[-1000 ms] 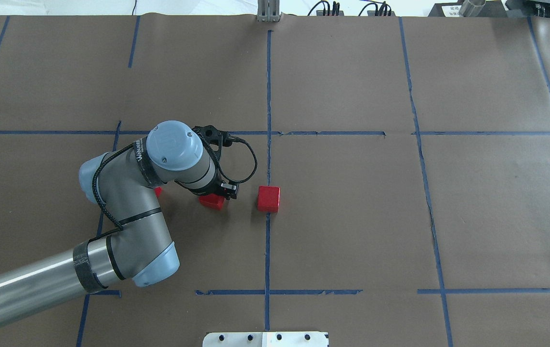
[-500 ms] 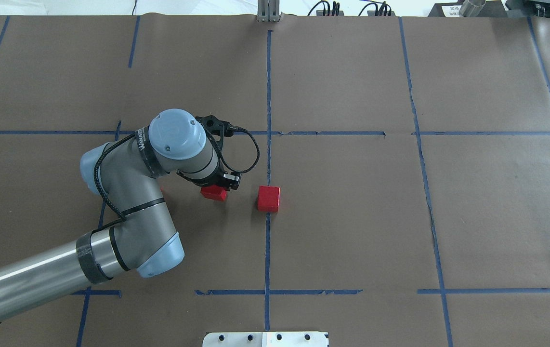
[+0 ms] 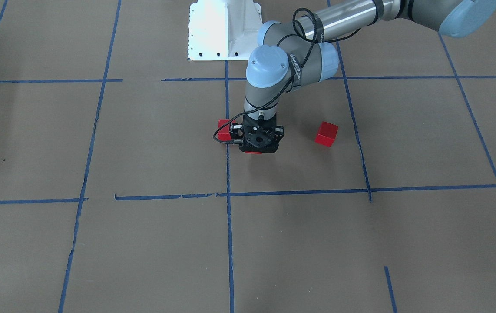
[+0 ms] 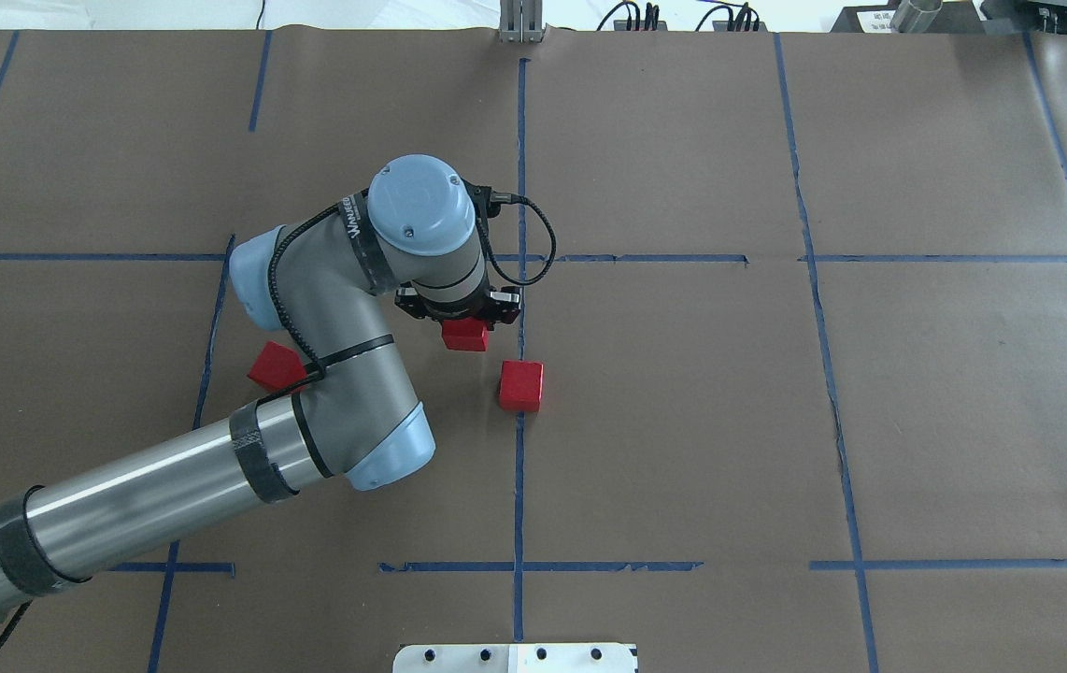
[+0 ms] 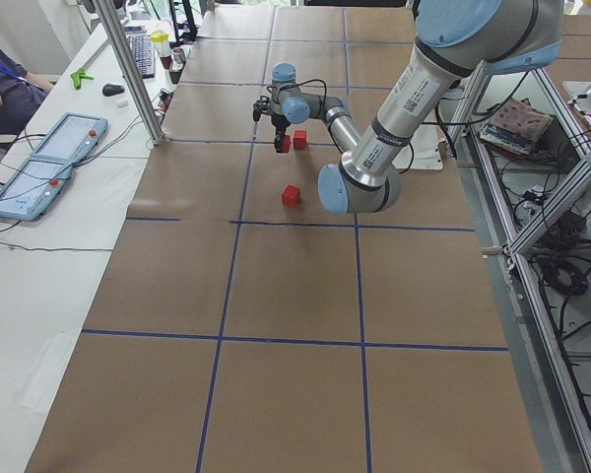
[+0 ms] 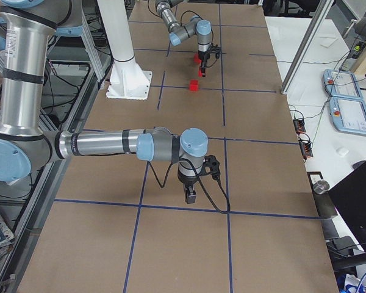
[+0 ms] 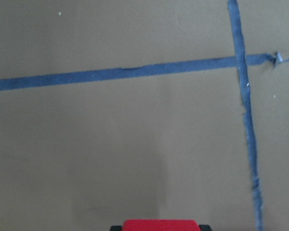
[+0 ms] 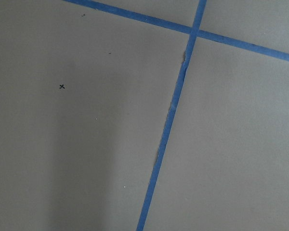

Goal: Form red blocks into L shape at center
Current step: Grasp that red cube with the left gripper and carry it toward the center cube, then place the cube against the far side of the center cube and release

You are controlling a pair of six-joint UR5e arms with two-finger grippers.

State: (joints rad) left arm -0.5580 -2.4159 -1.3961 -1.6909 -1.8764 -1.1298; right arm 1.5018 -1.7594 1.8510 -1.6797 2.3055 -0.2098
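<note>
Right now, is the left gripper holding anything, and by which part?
Yes: the left gripper holds a red block, pinched by two opposite side faces.

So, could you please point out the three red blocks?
held red block point(image 4: 465, 336), overhead view, exposed face
red block on tape line point(image 4: 521, 384), overhead view, top face
red block beside forearm point(image 4: 274, 365), overhead view, top face

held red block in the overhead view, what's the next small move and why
Probably shift the left gripper toward the resting red block on the blue tape line, then lower. Its jaws clamp the held red block, which is apart from that one, and an L needs them touching.
</note>
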